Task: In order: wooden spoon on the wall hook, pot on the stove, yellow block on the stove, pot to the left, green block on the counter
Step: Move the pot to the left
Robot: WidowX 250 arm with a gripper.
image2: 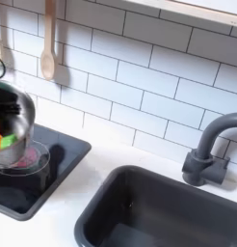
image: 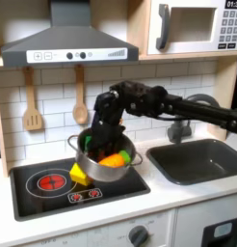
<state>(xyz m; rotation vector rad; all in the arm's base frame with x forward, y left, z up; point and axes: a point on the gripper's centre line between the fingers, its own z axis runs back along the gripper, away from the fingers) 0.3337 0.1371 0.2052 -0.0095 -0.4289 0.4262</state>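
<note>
Steel pot (image: 104, 157) sits over the black stove (image: 53, 191) in the first exterior view, at the cooktop's right half, partly covering the right burner; whether it rests on the glass or is lifted just clear, I cannot tell. Black gripper (image: 94, 143) comes down onto the pot's rim at the first exterior view's left side — fingers appear clamped on the rim, though the dark parts blur together. Inside the pot: an orange piece (image: 113, 161) and a green block (image: 125, 154) side by side. Yellow block (image: 79, 175) lies on the stove, touching or just under the pot's lower left edge, beside the red left burner ring (image: 51, 178).

Wooden spoon (image: 80, 104) hangs on the tiled wall, a wooden spatula (image: 32, 108) hanging to its left, both under the range hood (image: 68, 41). Dark sink (image: 199, 159) to the right holds nothing visible; faucet (image: 176, 128) stands behind it.

Second exterior view — pot (image2: 13, 118) at the far left edge, cut off by the frame, green and orange showing inside, over the stove corner (image2: 43, 178). Spoon (image2: 47, 41) hangs above it on the tiles. Sink basin (image2: 164, 214) and grey faucet (image2: 205, 150) sit well to the right
</note>
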